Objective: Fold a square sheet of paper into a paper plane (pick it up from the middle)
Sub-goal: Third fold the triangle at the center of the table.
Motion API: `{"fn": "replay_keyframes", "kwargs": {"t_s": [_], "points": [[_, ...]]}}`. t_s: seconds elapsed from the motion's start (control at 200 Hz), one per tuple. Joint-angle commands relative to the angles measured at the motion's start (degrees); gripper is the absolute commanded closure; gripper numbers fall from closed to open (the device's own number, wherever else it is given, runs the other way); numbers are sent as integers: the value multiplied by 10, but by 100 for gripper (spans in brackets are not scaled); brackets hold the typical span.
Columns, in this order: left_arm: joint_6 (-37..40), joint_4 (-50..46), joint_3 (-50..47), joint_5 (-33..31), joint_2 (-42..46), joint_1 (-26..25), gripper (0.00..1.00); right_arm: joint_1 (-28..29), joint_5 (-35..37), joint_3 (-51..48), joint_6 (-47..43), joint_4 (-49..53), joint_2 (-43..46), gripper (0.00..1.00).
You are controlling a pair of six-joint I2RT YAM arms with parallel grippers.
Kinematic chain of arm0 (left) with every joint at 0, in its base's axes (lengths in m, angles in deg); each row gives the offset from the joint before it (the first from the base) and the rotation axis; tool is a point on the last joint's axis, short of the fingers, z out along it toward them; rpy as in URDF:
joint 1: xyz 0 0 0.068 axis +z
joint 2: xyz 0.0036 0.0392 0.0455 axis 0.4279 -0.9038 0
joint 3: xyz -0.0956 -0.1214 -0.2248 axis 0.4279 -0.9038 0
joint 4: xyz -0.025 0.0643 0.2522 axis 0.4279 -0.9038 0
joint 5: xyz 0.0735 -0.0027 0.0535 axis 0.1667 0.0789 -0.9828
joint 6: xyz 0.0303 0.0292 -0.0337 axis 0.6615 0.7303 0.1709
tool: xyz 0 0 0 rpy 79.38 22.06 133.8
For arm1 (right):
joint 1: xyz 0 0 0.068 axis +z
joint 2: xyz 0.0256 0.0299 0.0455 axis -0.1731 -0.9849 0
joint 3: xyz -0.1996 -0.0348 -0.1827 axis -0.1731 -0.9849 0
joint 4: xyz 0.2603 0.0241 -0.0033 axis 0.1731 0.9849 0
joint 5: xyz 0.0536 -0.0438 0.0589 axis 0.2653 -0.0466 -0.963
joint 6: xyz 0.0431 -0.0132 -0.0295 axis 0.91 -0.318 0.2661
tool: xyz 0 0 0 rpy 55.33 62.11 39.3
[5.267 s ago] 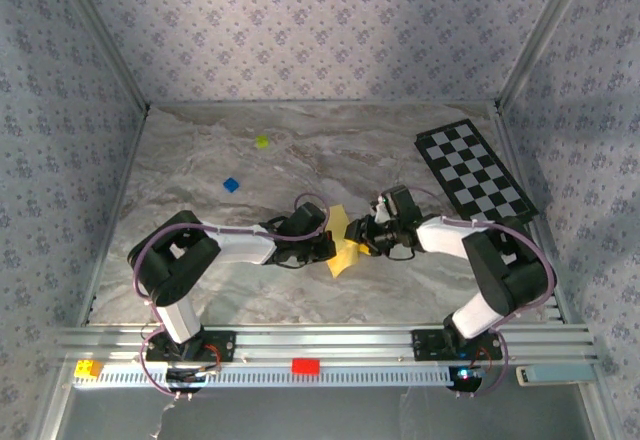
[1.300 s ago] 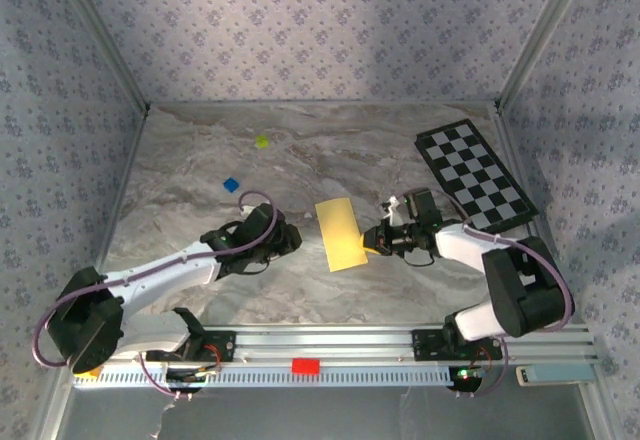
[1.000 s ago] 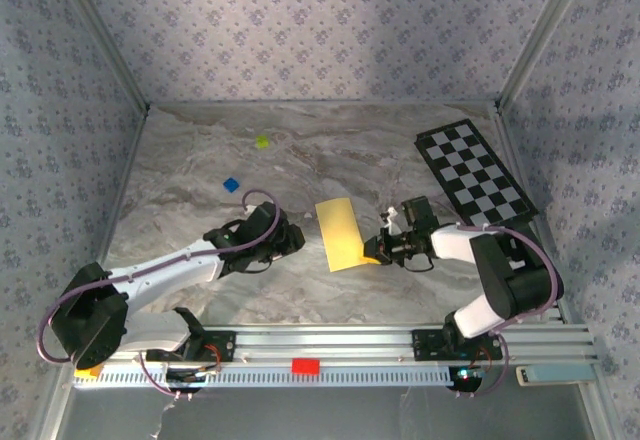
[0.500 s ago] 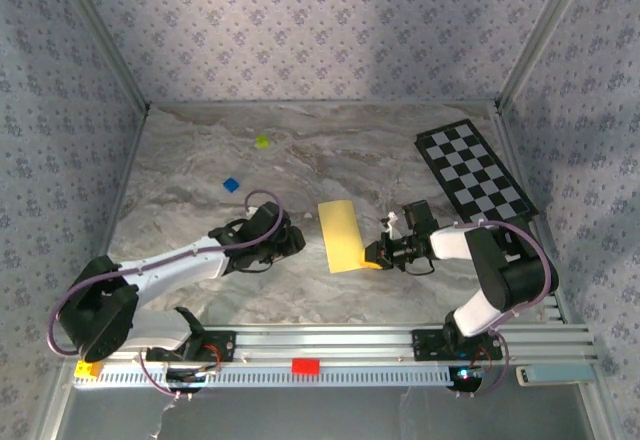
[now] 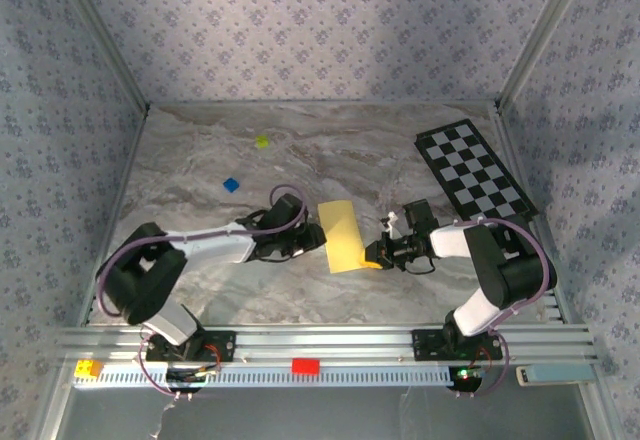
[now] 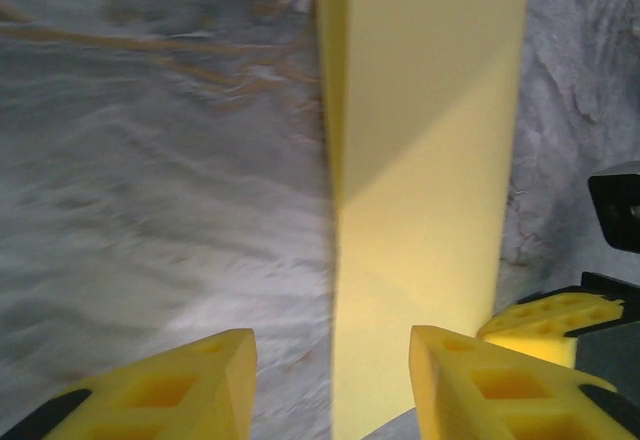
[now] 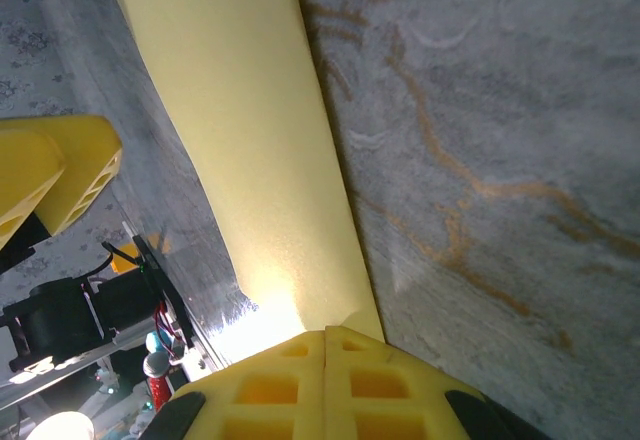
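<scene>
Left end effector spread, right end effector pressed together at the square sheet of paper: one shove could skew it.

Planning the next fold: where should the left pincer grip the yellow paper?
Likely its left long edge, low from the left: the paper lies flat, that edge faces the open left pincer; the shut right pincer occupies its near right corner.

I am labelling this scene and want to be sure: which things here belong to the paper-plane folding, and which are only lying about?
Belonging to the job:
- folded yellow sheet of paper
- left gripper, open at its edge
- right gripper, shut at its corner

Only lying about:
- checkered board
- yellow-green block
- blue block
- red block
</scene>
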Motion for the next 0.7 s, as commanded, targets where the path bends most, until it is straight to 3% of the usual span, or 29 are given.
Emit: {"fn": "replay_keyframes", "kwargs": {"t_s": [0.0,0.375,0.56,0.7], "points": [[-6,36,30,40,-34,4,58,6,87,-9,-1,23,-33,95],[14,-27,85,28,-104,1,62,6,92,-8,3,20,-32,95],[11,0,87,50,-122,0,75,6,103,-10,3,21,-35,95],[3,7,83,45,-120,0,76,6,104,-10,6,18,-36,95]]}}
